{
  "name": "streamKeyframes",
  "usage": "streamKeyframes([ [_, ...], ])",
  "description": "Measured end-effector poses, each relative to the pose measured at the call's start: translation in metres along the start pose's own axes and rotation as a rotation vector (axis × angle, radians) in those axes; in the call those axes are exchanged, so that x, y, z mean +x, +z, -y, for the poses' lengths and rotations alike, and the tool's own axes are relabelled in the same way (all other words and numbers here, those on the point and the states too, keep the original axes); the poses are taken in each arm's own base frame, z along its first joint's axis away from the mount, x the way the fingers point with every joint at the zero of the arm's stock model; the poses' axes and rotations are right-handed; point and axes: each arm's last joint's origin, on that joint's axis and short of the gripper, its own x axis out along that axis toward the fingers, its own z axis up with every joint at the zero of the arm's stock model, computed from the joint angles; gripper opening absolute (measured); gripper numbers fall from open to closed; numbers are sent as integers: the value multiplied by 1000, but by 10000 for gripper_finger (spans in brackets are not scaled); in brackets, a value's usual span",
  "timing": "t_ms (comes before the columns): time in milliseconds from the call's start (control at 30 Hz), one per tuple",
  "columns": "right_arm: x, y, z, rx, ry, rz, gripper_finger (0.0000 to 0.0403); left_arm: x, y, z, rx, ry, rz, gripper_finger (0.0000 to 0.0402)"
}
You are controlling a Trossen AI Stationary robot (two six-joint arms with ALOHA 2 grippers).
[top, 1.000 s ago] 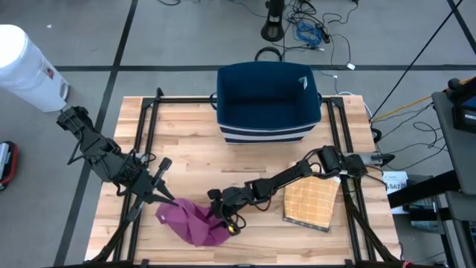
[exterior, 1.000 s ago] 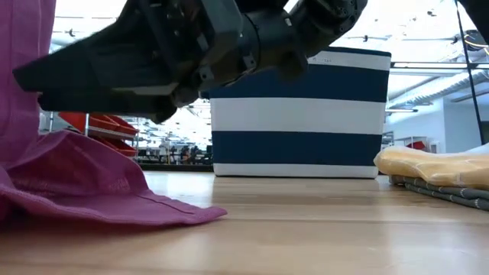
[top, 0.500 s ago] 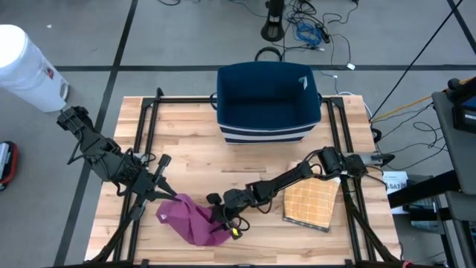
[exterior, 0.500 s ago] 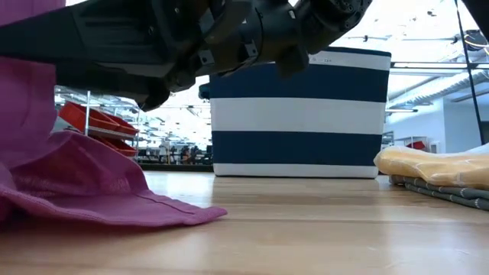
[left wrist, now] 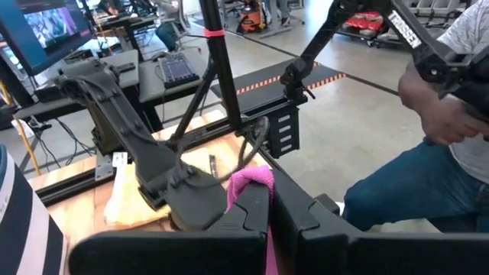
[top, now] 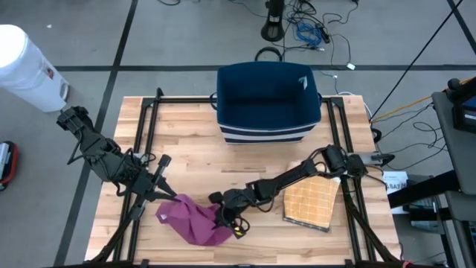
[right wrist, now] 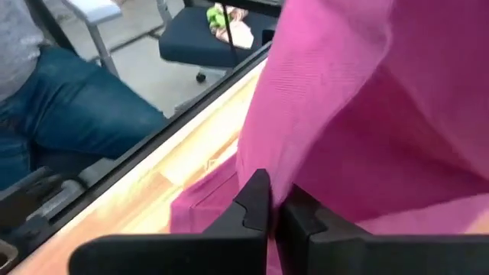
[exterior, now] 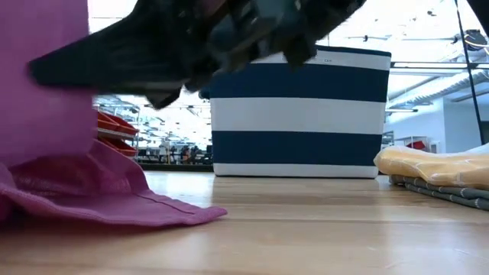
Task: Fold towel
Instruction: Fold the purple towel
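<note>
Left claw (top: 169, 198) and right claw (top: 221, 216) pinching magenta towel (top: 192, 221), bunched between them

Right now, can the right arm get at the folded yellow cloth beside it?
Probably not at once: the right gripper is shut on the purple towel. The yellow cloth lies uncovered beside that arm, so the path looks free once it lets go.

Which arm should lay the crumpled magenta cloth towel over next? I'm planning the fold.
Probably the right gripper: it pinches the magenta cloth towel at its raised edge. The left gripper grips the far corner, anchoring it.
</note>
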Motion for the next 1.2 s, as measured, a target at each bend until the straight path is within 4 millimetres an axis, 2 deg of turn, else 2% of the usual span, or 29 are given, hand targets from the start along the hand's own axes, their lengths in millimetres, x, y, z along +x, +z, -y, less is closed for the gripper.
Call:
streamKeyframes([
  [167, -26, 31, -5, -68, 1, -14, 0, 0, 0, 0, 7, -12, 1, 0],
  [267, -50, 54, -6, -106, -6, -9, 0, 0, 0, 0, 7, -13, 1, 0],
  [433, -102, 93, -13, -155, -18, -16, 0, 0, 0, 0, 8, -14, 4, 0],
  [700, -198, 146, -39, -213, -38, 44, 0, 0, 8, 0, 85, -4, 77, 0],
  [833, -239, 161, -56, -225, -30, 80, 0, -1, 11, -1, 121, -12, 119, 0],
  [933, -261, 168, -72, -252, 8, 108, 0, -1, 15, 0, 137, -44, 163, 0],
  [1100, -290, 177, -97, -307, 98, 176, 0, -2, 20, 2, 162, -123, 229, 0],
  [1200, -300, 179, -109, -337, 124, 190, 0, -3, 23, 4, 186, -177, 275, 0],
])
